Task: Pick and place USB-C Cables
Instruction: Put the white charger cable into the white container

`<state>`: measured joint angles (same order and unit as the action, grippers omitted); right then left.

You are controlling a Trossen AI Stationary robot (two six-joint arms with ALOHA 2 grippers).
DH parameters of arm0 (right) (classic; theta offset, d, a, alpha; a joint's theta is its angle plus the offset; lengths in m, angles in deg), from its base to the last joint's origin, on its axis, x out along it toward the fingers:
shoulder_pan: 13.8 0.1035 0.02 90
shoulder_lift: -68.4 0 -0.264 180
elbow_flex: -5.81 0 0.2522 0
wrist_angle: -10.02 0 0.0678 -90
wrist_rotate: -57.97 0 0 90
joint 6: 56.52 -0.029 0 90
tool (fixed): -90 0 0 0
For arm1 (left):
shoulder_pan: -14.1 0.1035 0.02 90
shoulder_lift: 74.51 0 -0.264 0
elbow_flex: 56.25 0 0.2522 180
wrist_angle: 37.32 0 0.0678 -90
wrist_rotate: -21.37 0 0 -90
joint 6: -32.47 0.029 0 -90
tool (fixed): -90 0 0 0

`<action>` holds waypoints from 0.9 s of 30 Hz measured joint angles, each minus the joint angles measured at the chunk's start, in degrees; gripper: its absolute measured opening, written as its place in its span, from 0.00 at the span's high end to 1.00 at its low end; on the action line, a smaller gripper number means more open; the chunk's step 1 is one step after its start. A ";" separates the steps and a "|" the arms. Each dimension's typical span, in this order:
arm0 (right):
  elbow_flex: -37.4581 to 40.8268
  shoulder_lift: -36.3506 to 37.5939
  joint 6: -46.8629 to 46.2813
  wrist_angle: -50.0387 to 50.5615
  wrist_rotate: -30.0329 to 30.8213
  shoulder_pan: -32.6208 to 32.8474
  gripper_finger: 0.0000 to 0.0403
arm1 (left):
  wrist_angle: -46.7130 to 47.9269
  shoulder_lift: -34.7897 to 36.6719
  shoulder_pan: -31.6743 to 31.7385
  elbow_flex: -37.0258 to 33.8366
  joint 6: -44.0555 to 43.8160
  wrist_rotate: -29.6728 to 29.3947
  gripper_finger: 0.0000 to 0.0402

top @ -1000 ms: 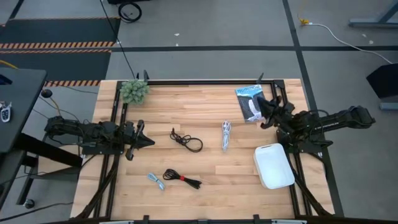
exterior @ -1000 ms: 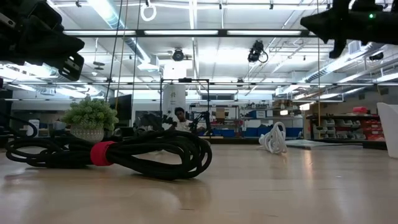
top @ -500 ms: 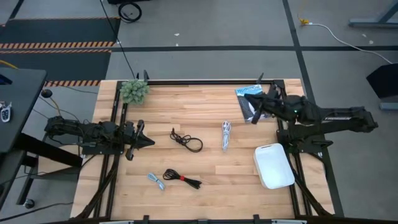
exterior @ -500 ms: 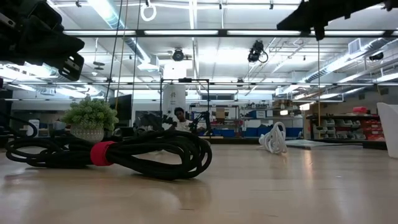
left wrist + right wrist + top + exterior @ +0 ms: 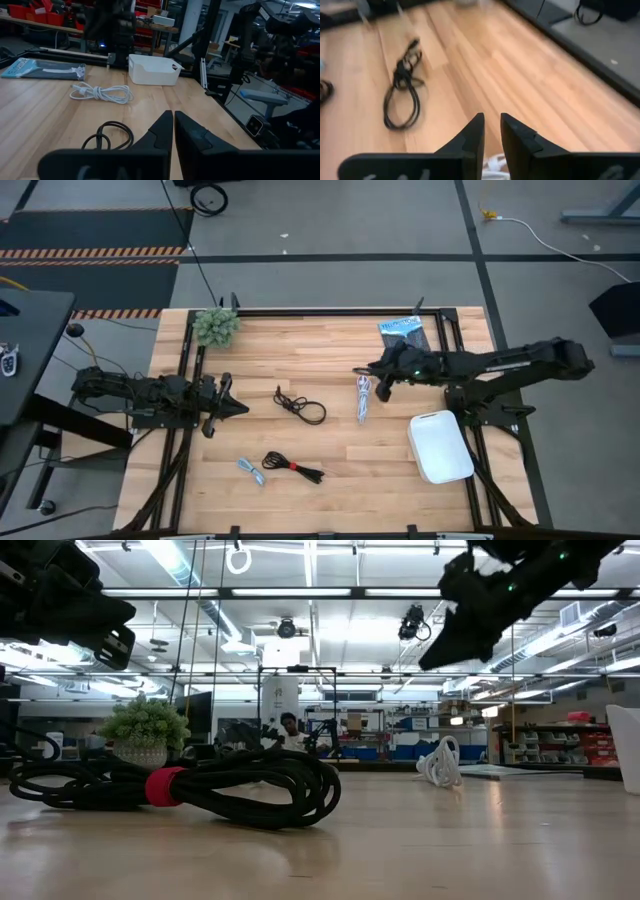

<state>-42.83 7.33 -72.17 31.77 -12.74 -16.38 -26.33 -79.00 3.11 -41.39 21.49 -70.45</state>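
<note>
Four cable loops lie flat on the wooden table: a white-grey one (image 5: 363, 398) (image 5: 440, 762), a black one (image 5: 301, 407) (image 5: 402, 90), a black one with a red band (image 5: 293, 467) (image 5: 180, 790) and a pale blue one (image 5: 251, 471). My right gripper (image 5: 376, 382) (image 5: 491, 134) hangs above the far end of the white-grey cable (image 5: 492, 161), its fingers nearly together and touching nothing. My left gripper (image 5: 228, 406) (image 5: 173, 125) waits shut near the table's left edge.
A white tray (image 5: 441, 446) sits near the table's right edge. A dark blue packet (image 5: 403, 330) lies at the far right corner and a small potted plant (image 5: 215, 327) at the far left corner. Bare wood lies between the cables.
My right gripper has swung from above the blue packet toward the table's left, reaching out over the white-grey cable. It has also come down and tipped its fingers downward. The cables have not moved.
</note>
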 joint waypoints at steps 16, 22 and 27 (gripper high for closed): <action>-19.40 -23.09 0.86 27.94 -4.96 2.30 0.55 | 0.00 0.00 0.00 0.00 -0.02 -0.01 0.94; -28.81 -31.32 17.96 40.64 -7.89 1.86 0.50 | 0.00 0.00 0.00 0.00 0.00 0.00 0.94; -30.56 -35.60 37.26 43.78 -8.02 2.59 0.51 | 0.00 0.01 -0.01 0.00 -0.01 -0.01 0.94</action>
<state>-73.39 -28.27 -34.91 75.55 -20.77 -13.80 -26.33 -78.99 3.11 -41.39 21.47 -70.46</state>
